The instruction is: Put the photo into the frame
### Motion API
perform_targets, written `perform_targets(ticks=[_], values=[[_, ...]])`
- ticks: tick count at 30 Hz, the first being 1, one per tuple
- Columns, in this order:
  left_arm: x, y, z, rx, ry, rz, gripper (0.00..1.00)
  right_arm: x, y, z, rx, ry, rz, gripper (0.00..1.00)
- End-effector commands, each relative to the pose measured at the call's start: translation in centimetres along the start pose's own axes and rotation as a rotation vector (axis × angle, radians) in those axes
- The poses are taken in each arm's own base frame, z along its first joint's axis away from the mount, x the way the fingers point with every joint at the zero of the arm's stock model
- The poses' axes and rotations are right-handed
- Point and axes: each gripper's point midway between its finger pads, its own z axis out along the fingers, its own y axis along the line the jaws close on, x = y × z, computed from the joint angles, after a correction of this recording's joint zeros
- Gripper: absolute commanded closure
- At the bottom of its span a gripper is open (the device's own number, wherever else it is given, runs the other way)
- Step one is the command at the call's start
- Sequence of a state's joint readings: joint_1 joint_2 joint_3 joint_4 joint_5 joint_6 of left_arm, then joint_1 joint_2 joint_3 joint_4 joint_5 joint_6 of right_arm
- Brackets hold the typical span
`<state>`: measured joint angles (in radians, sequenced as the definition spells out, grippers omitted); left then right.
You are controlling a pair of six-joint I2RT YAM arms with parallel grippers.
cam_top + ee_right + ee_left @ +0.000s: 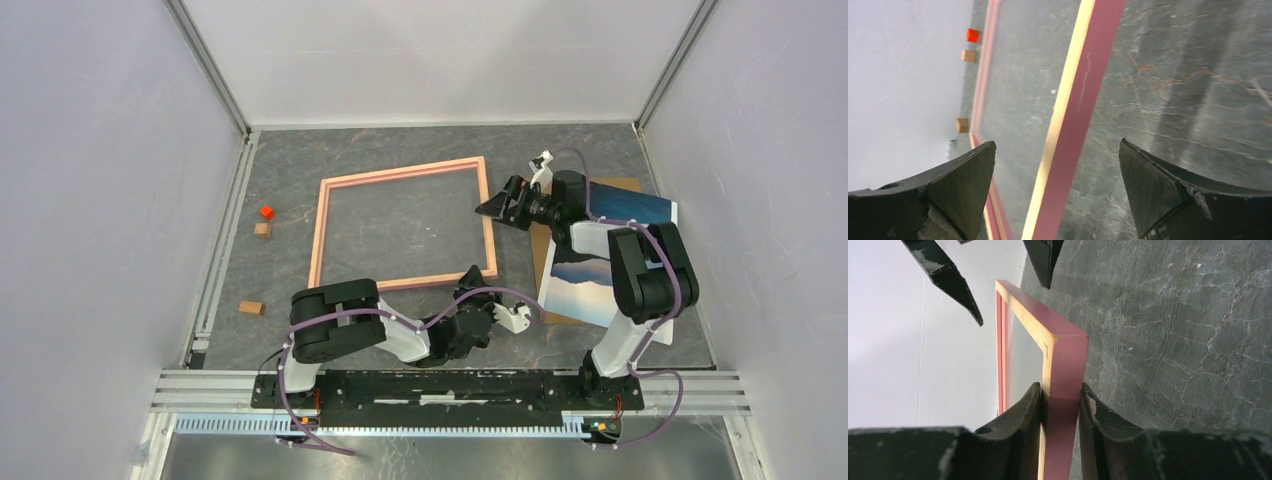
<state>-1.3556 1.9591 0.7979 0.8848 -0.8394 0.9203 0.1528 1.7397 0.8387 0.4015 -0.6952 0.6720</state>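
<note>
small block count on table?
3, all left of the frame: red block by its far corner, tan block beside it, second tan block nearer the left arm. More may be hidden.

frame [1065, 365]: wood, matt pink paint, raw pale edge | counter [290, 160]: dk grey marble-look, smooth | photo [575, 290]: glossy paper | fingers [1020, 417]: blk, scuffed matt

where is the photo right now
Top view: the photo lies on a brown backing board at the right, beside the frame, partly under the right arm.

Salmon-pink frame [404, 172], pale wood edge; dark grey veined table [290, 150]; blue, white photo [640, 208]; red cube [266, 211].
</note>
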Motion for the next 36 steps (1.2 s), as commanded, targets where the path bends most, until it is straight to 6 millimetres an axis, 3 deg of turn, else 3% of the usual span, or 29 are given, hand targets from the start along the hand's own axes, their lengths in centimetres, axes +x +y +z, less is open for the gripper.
perform_targets(ticks=[1,9,20,25,33,36], values=[[-2.5,2.5,-0.1,-0.087,-0.063,-0.246,0.83,-1.7,4.9,0.7,-0.242,-0.044,0.008,0.02],[-2.6,1.9,0.2,-0.083,-0.073,-0.248,0.83,-0.2,9.9,-0.2,-0.509,-0.023,0.144,0.10],[-2.7,1.9,0.1,-0.077,-0.076,-0.255,0.83,3.4,6.5,1.2,-0.411,0.057,0.209,0.04],[-2.9,1.9,0.2,-0.075,-0.077,-0.245,0.83,4.0,5.1,2.0,-0.364,0.074,0.208,0.02],[-3.0,1.3,0.2,-0.064,-0.079,-0.238,0.83,4.5,7.0,2.1,-0.432,0.095,0.209,0.02],[-3.1,1.1,0.1,-0.057,-0.082,-0.235,0.83,3.6,8.8,1.0,-0.527,0.069,0.242,0.06]])
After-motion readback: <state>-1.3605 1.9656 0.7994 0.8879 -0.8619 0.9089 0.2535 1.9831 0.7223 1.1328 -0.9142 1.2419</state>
